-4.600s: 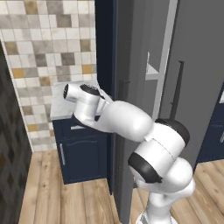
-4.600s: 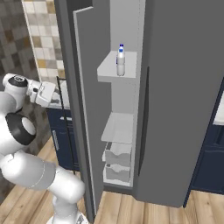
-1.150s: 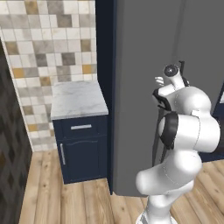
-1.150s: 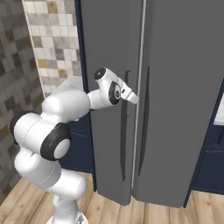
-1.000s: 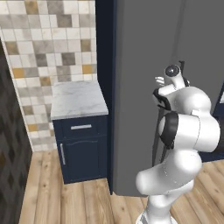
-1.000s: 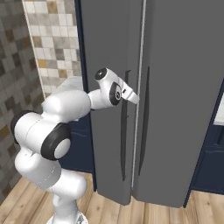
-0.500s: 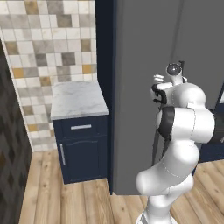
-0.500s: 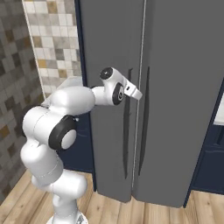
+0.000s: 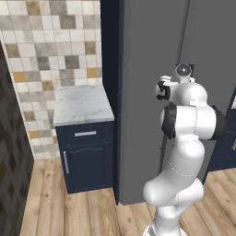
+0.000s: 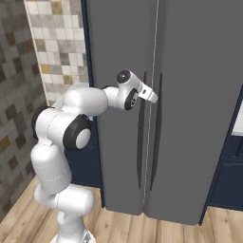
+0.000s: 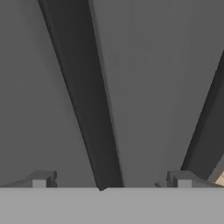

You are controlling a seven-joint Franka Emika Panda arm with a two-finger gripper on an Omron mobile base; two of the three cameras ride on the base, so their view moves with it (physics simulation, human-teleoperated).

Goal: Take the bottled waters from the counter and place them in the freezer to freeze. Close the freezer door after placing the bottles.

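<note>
The freezer door [image 10: 121,71] now sits shut at frame centre, my end effector [image 11: 111,181] spread apart and empty against its handle [image 11: 85,100]; desk [image 9: 82,103] bare, so I judge the task done.

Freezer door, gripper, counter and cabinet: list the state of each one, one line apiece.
freezer door: shut, flush with the door beside it.
door handle: upright black bar, nothing gripping it.
gripper: open, empty, at the door front near the handle.
counter: bare marble top, no bottles on it.
cabinet: drawer and door both shut.
</note>
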